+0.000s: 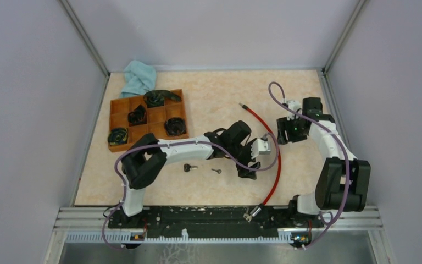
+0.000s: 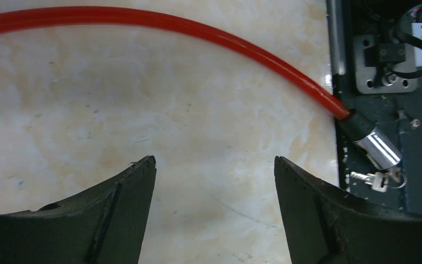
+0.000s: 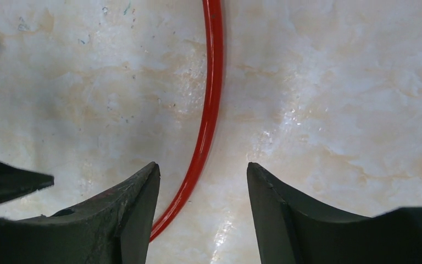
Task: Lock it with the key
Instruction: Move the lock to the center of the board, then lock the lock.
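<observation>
Left gripper (image 2: 214, 160) hovers spread and empty beside the red plastic-coated cable (image 2: 198, 30); right gripper (image 3: 202, 165) straddles that cable, jaws released, gripping nothing. Silver cylindrical lock head (image 2: 382, 148) caps the cable's near end, small silver key (image 2: 371, 180) just beside. Locking looks unstarted; next, pinch that key.

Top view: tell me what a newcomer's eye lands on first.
The red cable lock curves from mid-table to the near edge, where its metal head lies with a key bunch beside it. Next come the wooden tray of black items at far left and two loose keys near the left arm.
</observation>
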You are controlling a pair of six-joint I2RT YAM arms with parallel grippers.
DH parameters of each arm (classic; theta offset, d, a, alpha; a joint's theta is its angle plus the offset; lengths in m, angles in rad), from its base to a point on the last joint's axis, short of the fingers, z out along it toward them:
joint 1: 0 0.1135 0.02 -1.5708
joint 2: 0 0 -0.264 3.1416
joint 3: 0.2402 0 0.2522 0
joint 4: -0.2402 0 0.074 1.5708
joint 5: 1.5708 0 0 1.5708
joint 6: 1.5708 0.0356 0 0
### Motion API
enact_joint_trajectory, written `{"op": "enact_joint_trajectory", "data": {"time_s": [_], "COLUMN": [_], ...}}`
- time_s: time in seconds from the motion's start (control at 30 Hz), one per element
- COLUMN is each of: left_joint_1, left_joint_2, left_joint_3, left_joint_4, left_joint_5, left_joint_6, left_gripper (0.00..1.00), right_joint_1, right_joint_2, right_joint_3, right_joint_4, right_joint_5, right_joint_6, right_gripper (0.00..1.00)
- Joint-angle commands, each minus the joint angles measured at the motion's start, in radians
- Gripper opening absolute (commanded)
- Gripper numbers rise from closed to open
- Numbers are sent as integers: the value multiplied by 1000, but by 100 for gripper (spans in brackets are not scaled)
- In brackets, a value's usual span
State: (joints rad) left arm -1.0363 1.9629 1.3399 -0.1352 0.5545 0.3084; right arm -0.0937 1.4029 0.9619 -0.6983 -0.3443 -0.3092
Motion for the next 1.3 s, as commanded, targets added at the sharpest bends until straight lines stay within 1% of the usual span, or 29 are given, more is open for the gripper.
{"op": "enact_joint_trajectory", "data": {"time_s": [0.0,0.17,0.23,0.4,0.6,0.77,0.87,0.97,1.1,1.17,1.27], "left_joint_1": [-54,-145,-179,-246,-307,-332,-332,-329,-306,-281,-230], "left_joint_2": [27,62,71,82,109,154,165,150,76,34,-8], "left_joint_3": [56,101,106,106,102,120,124,118,28,-16,-64], "left_joint_4": [-40,-100,-114,-137,-141,-162,-187,-241,-253,-281,-334], "left_joint_5": [19,0,-13,-88,-194,-256,-305,-350,-383,-365,-338], "left_joint_6": [-109,-185,-190,-150,-93,-63,-13,53,132,155,195], "left_gripper": [83,83,83,86,86,84,80,74,66,59,47], "right_joint_1": [0,-3,-3,-5,-6,-7,-8,-8,-8,-8,-8], "right_joint_2": [-29,-12,-11,-19,-23,-34,-46,-60,-81,-81,-60], "right_joint_3": [-16,-26,-27,-36,-43,-51,-57,-61,-65,-58,-34], "right_joint_4": [73,109,112,118,119,111,105,103,115,121,125], "right_joint_5": [50,61,68,74,80,60,51,39,26,23,9], "right_joint_6": [7,27,27,29,27,26,22,13,-3,-12,-21], "right_gripper": [60,60,60,60,60,60,60,60,61,61,61]}}
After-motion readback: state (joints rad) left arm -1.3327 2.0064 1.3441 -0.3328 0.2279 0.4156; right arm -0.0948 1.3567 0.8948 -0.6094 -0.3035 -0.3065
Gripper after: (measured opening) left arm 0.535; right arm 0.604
